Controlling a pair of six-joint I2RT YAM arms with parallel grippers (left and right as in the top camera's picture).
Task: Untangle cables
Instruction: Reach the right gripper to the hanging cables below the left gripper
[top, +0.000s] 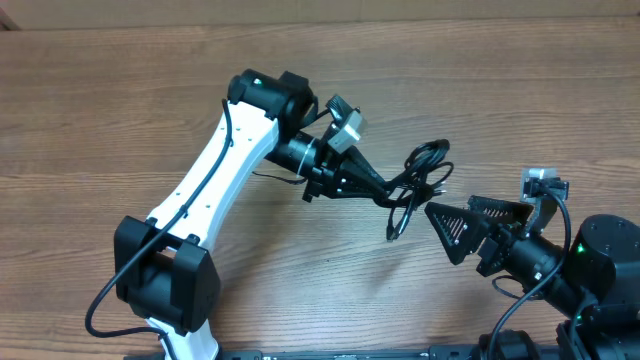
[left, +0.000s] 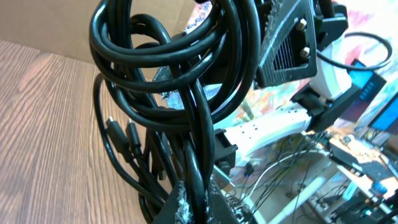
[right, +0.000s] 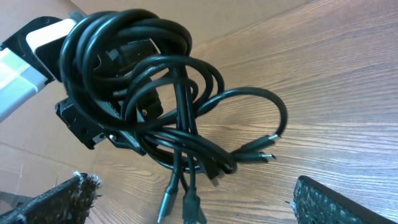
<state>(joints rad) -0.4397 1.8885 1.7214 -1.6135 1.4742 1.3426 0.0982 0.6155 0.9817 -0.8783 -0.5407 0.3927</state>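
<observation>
A tangled bunch of thin black cables (top: 425, 165) with small plugs hangs at the table's middle right. My left gripper (top: 385, 192) is shut on a strand of it and holds the bunch lifted, with its lower loops and plugs well clear of the wood. In the left wrist view the jaws (left: 199, 208) pinch one cord below the coiled cables (left: 180, 74). My right gripper (top: 452, 208) is open just right of the bunch and touches nothing. In the right wrist view its fingers (right: 196, 186) stand wide apart, with the cables (right: 161, 106) and several hanging plugs ahead of them.
The wooden table (top: 120, 110) stretches left and back. A cardboard wall (top: 300, 12) runs along the far edge. The white left arm (top: 215, 170) slants across the middle left. The right arm's black base (top: 600, 260) sits at the front right.
</observation>
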